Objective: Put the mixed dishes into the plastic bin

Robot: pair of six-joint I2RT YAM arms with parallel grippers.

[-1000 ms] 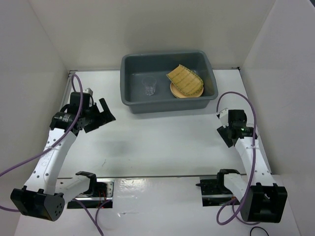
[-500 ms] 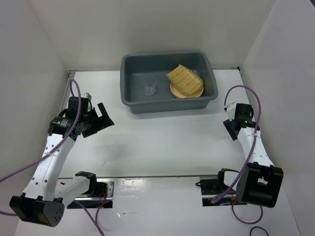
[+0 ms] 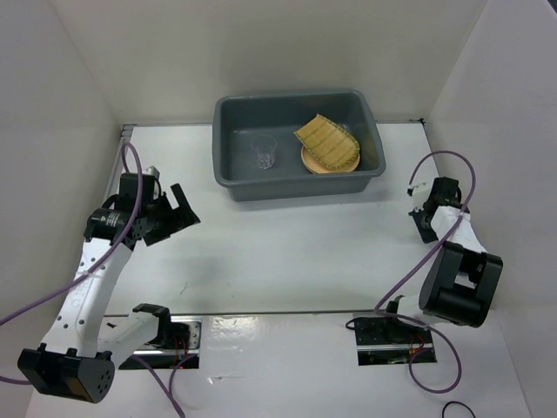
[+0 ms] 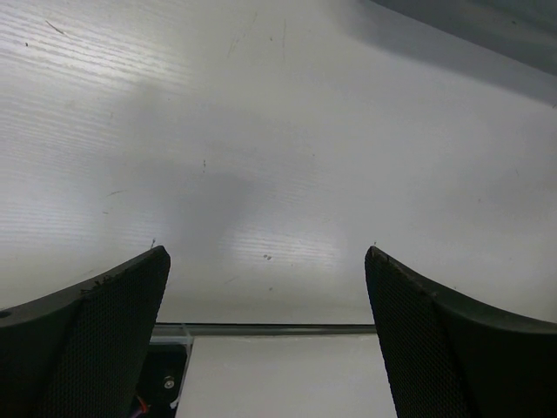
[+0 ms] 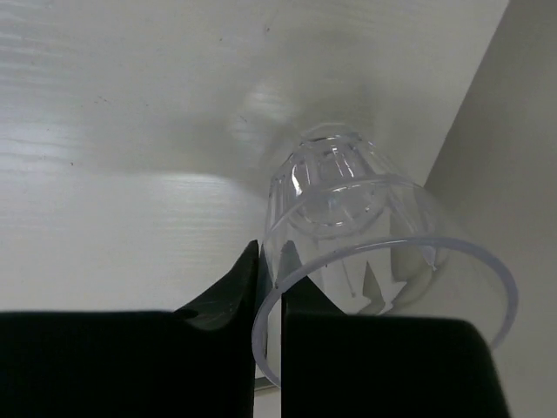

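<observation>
My right gripper (image 5: 270, 272) pinches the rim of a clear cup (image 5: 348, 218) by the side wall (image 5: 522, 174), my left gripper (image 4: 265, 261) hangs spread wide above the table (image 4: 278, 131), and the grey bin (image 3: 296, 186) holds a second cup (image 3: 265, 153), bamboo tray (image 3: 327, 139) and plate (image 3: 317, 167).

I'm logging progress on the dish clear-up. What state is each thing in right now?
Bin: open-topped, three dishes inside.
Cup in the bin: upright, empty.
Plate: flat on the bin floor, partly covered.
Tray: lying on the plate.
Held cup: empty, outside the bin, pinched at its rim.
Right pincer: shut on the held cup.
Left pincer: open, holding nothing.
</observation>
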